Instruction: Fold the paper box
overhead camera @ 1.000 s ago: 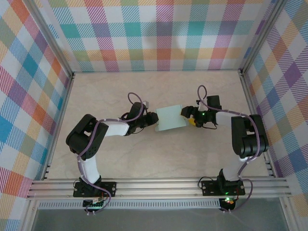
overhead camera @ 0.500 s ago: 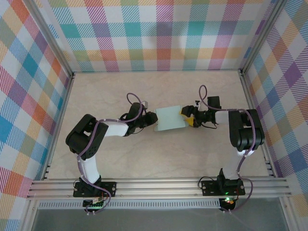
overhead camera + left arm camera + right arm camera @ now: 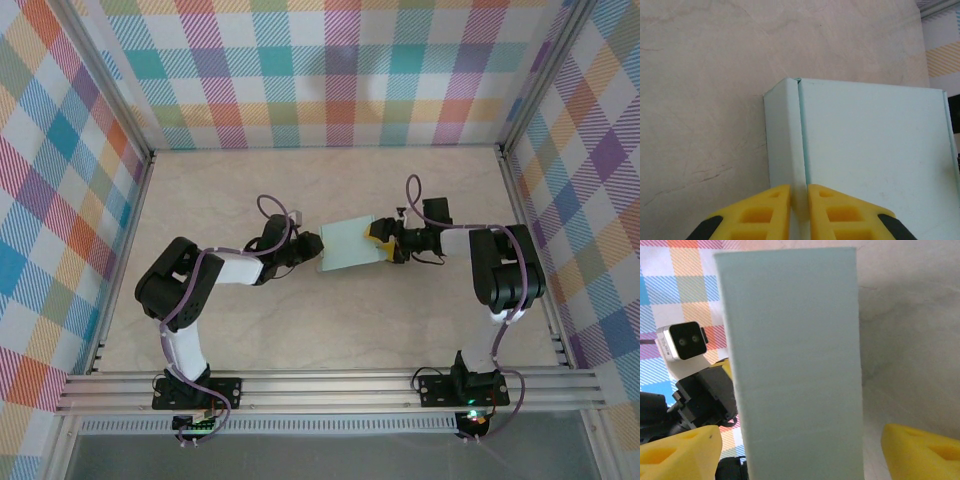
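Item: paper box (image 3: 350, 245), pale mint-teal thin card, partly folded. From above it reads as a plain rectangular panel, slightly skewed. In the left wrist view (image 3: 870, 150) it has a broad smooth face with a narrow strip folded along its left edge, and a crease line runs between the two. In the right wrist view (image 3: 795, 365) it is a tall flat matte face without print.

Location: mid-table, on the beige marble-patterned table (image 3: 250, 330), between the two end effectors.

Left arm (image 3: 215, 270), black and white: elbow bent, forearm reaching right along the table. The left end effector (image 3: 312, 248) is at the box's left edge. In its wrist view (image 3: 799, 200) the yellow fingers (image 3: 765, 212) are drawn together on the narrow folded strip, with the card pinched between them.

Right arm (image 3: 505, 270), black and white: elbow bent, forearm reaching left. The right end effector (image 3: 380, 238) is at the box's right edge. In its wrist view (image 3: 800, 450) the yellow fingers (image 3: 675, 452) stand wide apart astride the card. The left-hand one is just short of the card's edge, and the right-hand one is clear of it, with table showing in the gap.

Change since a second ago: the right end effector has advanced leftward against the box and its forearm has drawn in. The box has shifted a little left and away from the bases. The left arm's pose is nearly unchanged.
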Available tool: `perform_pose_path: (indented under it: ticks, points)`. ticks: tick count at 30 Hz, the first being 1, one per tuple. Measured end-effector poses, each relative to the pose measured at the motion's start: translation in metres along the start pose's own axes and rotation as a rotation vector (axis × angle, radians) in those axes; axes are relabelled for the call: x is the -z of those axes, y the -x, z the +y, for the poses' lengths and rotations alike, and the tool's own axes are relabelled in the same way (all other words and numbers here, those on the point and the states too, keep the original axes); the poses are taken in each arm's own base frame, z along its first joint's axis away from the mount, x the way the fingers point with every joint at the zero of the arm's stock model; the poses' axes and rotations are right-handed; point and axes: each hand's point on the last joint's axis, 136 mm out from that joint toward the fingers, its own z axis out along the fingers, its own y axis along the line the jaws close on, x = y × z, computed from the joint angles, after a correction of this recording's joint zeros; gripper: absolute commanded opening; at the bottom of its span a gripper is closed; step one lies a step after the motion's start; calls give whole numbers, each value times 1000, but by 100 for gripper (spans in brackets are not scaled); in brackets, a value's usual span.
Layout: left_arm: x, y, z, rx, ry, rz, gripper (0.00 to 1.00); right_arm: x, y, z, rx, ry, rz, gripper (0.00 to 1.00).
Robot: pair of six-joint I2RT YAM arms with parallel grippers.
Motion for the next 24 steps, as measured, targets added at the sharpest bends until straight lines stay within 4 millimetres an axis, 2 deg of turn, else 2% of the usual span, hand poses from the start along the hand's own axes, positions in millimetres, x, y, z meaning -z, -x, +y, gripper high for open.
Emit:
perform_pose_path:
  ticks: [10,17,24]
  points:
    - [1,1,2,4,4,-3,18,1,-2,8,-37,25,14,56]
    - [3,-1,5,-6,22,9,27,2,-2,12,-46,35,15,47]
    - [13,1,4,-100,55,14,37,3,-1,15,-69,39,14,41]
